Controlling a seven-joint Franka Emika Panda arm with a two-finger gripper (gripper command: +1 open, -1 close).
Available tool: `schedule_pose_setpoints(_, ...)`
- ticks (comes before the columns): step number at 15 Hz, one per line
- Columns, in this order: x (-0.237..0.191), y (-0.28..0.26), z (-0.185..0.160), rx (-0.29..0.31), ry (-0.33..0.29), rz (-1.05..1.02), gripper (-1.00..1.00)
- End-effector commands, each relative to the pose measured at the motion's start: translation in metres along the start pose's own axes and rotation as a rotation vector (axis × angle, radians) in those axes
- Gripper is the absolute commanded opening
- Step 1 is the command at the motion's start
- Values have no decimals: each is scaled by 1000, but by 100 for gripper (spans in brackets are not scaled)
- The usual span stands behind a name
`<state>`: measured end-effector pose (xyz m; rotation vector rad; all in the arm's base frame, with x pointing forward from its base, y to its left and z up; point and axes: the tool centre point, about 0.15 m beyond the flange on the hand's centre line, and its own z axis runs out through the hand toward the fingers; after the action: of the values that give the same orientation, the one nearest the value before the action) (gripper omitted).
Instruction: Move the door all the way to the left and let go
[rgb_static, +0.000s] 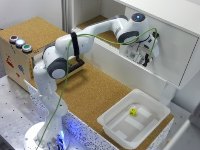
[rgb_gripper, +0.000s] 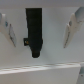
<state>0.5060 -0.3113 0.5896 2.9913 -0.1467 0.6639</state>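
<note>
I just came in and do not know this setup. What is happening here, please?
The robot arm has its gripper at the white door of the cabinet. In the wrist view the black handle sits between the two open fingers, not yet gripped. A white tub rests on the cork table.

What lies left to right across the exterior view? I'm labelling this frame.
Button box → arm base → tub → pincer at the door.
</note>
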Motion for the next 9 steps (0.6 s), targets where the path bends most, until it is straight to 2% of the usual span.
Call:
schedule_pose_setpoints(1, 11, 11, -6, 96, -43, -14, 100)
schedule_pose_setpoints(3, 11, 11, -6, 96, -43, -14, 100)
schedule_pose_setpoints(4, 3, 0, 0, 8, 1, 6, 100)
schedule_pose_setpoints(6, 14, -6, -5, -34, 48, 4, 100)
schedule_pose_setpoints(8, 20, 1, -2, -81, 66, 24, 100)
schedule_pose_setpoints(9, 21, 5, -1, -87, 68, 23, 100)
